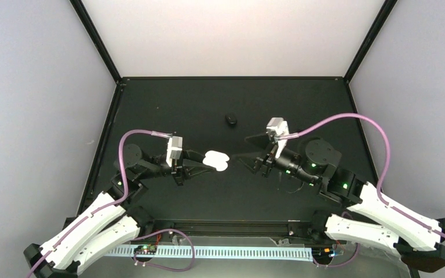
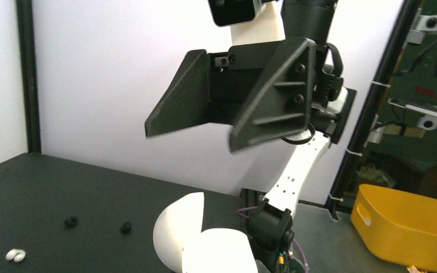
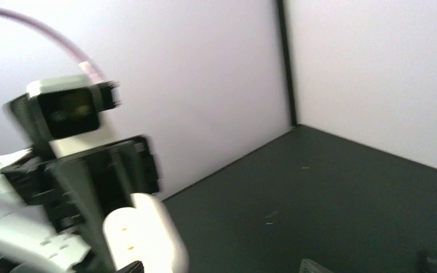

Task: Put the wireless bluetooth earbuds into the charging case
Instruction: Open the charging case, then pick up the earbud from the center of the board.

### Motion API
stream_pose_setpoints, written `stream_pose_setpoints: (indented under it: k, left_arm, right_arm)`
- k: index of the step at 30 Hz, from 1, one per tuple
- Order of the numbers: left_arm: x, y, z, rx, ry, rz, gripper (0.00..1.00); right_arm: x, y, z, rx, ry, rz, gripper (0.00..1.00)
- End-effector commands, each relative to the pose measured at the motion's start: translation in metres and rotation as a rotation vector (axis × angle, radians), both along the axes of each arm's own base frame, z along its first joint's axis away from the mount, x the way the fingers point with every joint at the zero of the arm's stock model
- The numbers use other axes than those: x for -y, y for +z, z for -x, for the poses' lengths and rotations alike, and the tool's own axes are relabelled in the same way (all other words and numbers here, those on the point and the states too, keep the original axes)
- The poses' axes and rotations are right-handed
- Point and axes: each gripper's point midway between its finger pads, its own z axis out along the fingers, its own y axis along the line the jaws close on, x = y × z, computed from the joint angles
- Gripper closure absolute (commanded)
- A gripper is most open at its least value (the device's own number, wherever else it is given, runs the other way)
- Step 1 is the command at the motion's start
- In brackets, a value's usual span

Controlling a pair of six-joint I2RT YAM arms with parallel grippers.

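My left gripper [image 1: 203, 163] holds the open case [image 1: 216, 160]. My right gripper [image 2: 190, 141], wide and empty, faces it, and a bud [image 2: 16, 255] lies on the table [image 2: 62, 187] below.

No text, label, brand, number or sign is reading legibly in any of the three views; nothing is displaying readable markings.

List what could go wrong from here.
The open white clamshell charging case is held by the shut left tool; a push from the open, empty right tool facing it might twist it loose. The tiny glossy white earbud lies on the black table near two small black bits, so a grab may catch the wrong thing.
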Motion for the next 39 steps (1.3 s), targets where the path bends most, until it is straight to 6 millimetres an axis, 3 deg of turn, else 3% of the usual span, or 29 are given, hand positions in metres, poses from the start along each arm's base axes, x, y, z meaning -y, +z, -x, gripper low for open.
stream_pose_setpoints:
  k: [1,5,8,9,11,14,17,22,39]
  left_arm:
    - [-0.008,-0.006,-0.010,-0.068,0.097,0.011,0.98]
    - [-0.015,-0.011,-0.012,-0.091,0.144,-0.005,0.99]
    - [-0.018,-0.016,-0.022,-0.104,0.207,-0.022,0.98]
    - [-0.019,-0.019,-0.027,-0.107,0.236,-0.032,0.98]
    - [-0.023,-0.021,-0.034,-0.102,0.285,-0.053,0.98]
    - [-0.024,-0.019,-0.033,-0.070,0.296,-0.069,0.98]
    - [-0.024,-0.022,-0.031,-0.051,0.288,-0.082,0.99]
    - [-0.023,-0.026,-0.029,-0.050,0.274,-0.082,0.98]
    - [-0.023,-0.028,-0.029,-0.046,0.273,-0.090,0.99]
  right_arm:
    - [0.052,-0.019,-0.052,-0.078,-0.354,-0.031,0.28]
    - [0.097,-0.095,-0.093,-0.265,-0.591,0.033,0.29]
    - [0.117,-0.158,-0.109,-0.411,-0.677,0.079,0.31]
    - [0.119,-0.183,-0.110,-0.464,-0.680,0.097,0.31]
    - [0.121,-0.212,-0.113,-0.531,-0.686,0.110,0.33]
    - [0.112,-0.241,-0.113,-0.585,-0.649,0.157,0.34]
    - [0.100,-0.264,-0.114,-0.634,-0.599,0.218,0.35]
    - [0.098,-0.290,-0.122,-0.679,-0.629,0.275,0.36]
    - [0.100,-0.335,-0.145,-0.789,-0.689,0.270,0.30]
